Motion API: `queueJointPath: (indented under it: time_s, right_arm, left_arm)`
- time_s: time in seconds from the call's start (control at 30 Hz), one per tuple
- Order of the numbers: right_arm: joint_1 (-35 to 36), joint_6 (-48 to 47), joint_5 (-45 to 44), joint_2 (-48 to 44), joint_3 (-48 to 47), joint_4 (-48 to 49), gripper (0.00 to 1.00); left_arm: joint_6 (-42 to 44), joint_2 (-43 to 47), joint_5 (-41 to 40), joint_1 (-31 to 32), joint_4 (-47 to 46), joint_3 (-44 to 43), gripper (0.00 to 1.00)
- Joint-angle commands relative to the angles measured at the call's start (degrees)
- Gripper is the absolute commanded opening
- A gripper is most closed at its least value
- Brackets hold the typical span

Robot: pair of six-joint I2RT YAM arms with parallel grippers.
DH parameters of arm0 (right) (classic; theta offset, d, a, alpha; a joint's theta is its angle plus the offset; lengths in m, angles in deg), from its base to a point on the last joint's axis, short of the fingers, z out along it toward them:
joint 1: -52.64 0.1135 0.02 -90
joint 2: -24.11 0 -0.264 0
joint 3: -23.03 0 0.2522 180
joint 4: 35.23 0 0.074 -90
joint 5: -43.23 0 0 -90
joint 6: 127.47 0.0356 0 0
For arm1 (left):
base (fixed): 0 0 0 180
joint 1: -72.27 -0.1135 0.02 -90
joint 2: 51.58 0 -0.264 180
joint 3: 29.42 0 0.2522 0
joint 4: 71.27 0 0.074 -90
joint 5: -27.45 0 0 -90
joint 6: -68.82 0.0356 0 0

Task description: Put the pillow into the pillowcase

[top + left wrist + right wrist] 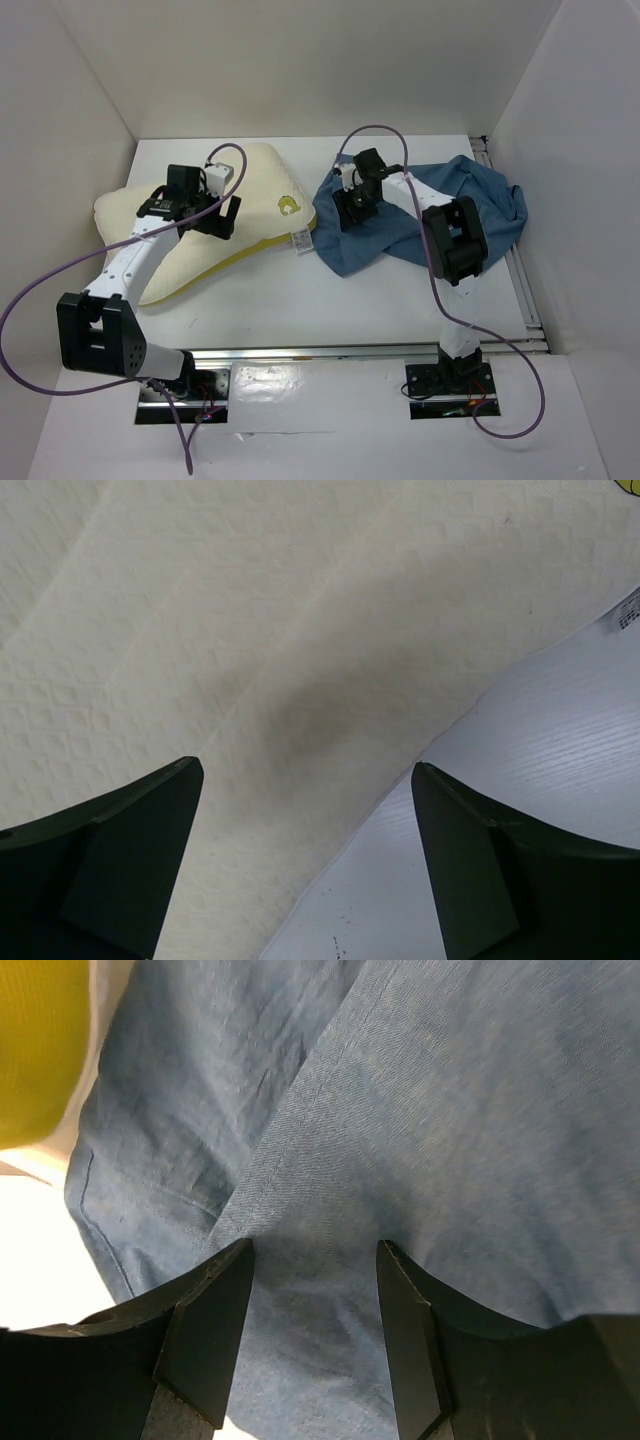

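- Pillow (pixel 200 225) lies on the left half of the white table (pixel 380 300), skewed, one corner toward the back wall and one toward the left wall.
- Its small yellow logo (pixel 288 206) faces up near the right-hand corner. The white tag (pixel 301 240) sticks out at that edge, just beside the pillowcase.
- Pillowcase (pixel 480 200) sits crumpled on the right half of the table, folds heaped toward the right wall. Its left lobe reaches nearly to the pillow's corner.
- Pillow and pillowcase lie side by side; the pillow is wholly outside the sleeve.
- Left gripper (pixel 226 216) hangs over the pillow's near right edge. In the left wrist view its jaws are released, spread wide: the textured cream fabric fills the gap between the fingers (pixel 150 850), and bare table shows at lower right.
- Right gripper (pixel 354 208) points down at the pillowcase's left lobe. In the right wrist view the jaws stand apart, with blue cloth running across the gap and a crease leading to one fingertip (pixel 225 1290).
- Too close to say whether those tips actually touch the cloth.
- A yellow patch at that view's upper left corner is blurred, likely the pillow's edge.
- Purple cables (pixel 50 290) loop from both arms.
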Motion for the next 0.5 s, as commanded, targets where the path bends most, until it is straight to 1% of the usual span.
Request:
queueJointPath:
  time_s: [0.0,0.07,0.23,0.3,0.47]
  right_arm:
    - [-0.4,-0.3,2.2,-1.7,-0.3,-1.2,0.59]
    - [-0.4,-0.3,3.5,-2.4,0.2,-1.2,0.62]
    - [0.6,-0.3,7.2,-5.5,1.4,-0.7,0.62]
    - [2.0,-0.3,7.2,-6.0,2.7,-0.1,0.63]
    - [4.8,-1.5,4.0,-8.0,4.5,-0.1,0.63]
  left_arm:
    - [1.1,0.5,0.2,0.0,-0.9,-1.4,1.0]
    - [1.1,0.5,0.2,0.0,-0.9,-0.9,1.0]
    - [0.5,-0.1,0.2,0.0,-0.9,-0.9,1.0]
    - [0.5,-0.1,0.7,0.0,-0.4,-0.9,1.0]
    - [0.5,0.4,0.7,0.0,-0.4,-0.3,1.0]
